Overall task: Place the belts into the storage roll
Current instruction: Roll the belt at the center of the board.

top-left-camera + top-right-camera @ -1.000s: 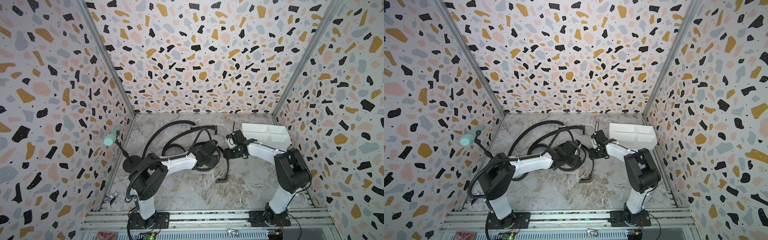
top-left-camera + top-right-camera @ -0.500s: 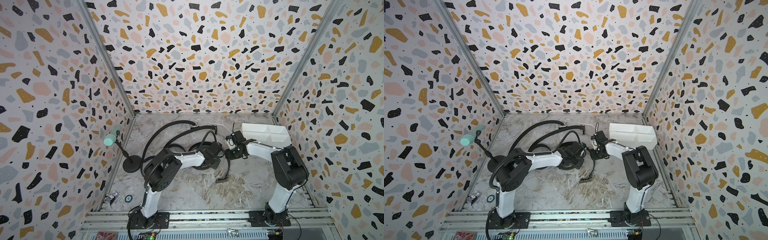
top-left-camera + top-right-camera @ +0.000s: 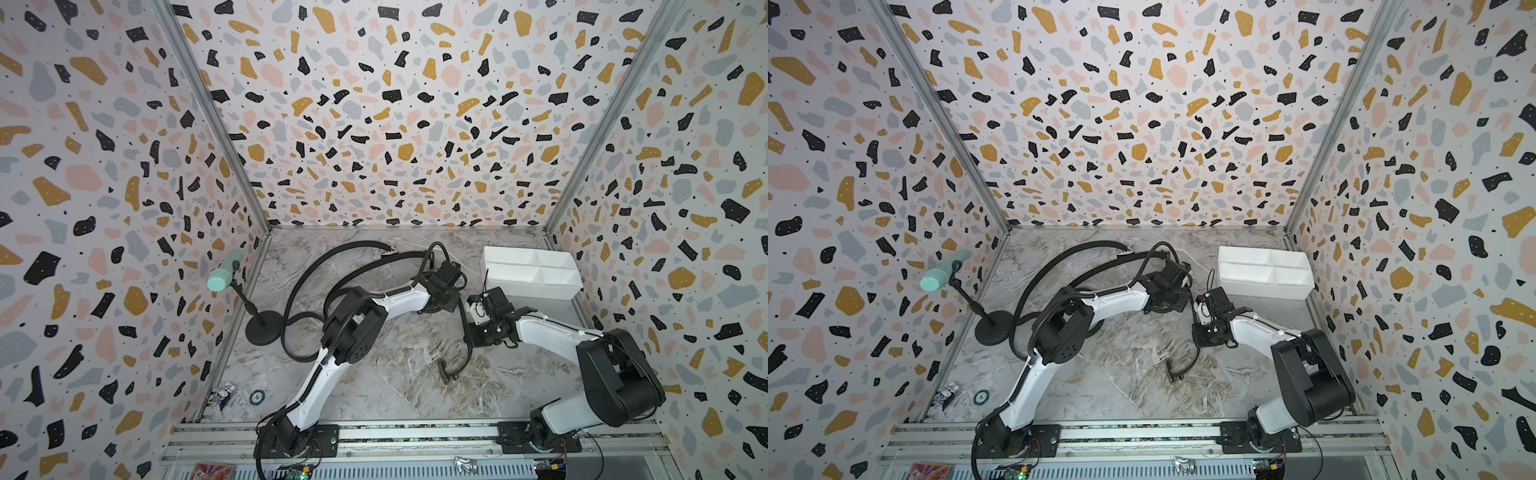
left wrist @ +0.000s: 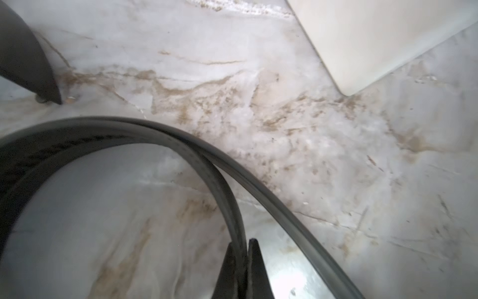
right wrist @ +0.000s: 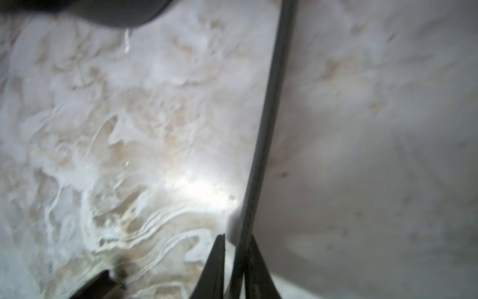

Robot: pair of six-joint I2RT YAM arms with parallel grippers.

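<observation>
The belts are black straps on the marble floor. Two sweep in long arcs [image 3: 332, 259] [image 3: 374, 266] at the back left. My left gripper [image 4: 241, 242] [image 3: 451, 297] is shut on one belt [image 4: 222, 186], and a second strap [image 4: 271, 204] runs beside it. My right gripper [image 5: 236, 235] [image 3: 473, 332] is shut on a thin belt [image 5: 269, 116], which lies against one finger. In both top views this belt [image 3: 468, 353] [image 3: 1192, 359] trails forward to its buckle [image 3: 446, 374]. The storage roll [image 3: 532, 286] [image 3: 1266, 289] [image 4: 375, 38], a white divided tray, stands at the back right.
A black microphone stand [image 3: 262, 328] with a mint head [image 3: 220, 278] stands by the left wall. Small scraps [image 3: 257, 397] lie at the front left. An aluminium rail [image 3: 415, 436] carrying both arm bases crosses the front. Patterned walls close in three sides.
Both grippers have closed on belts. The left arm has reached further right. The right gripper has drawn toward the front with its belt.
</observation>
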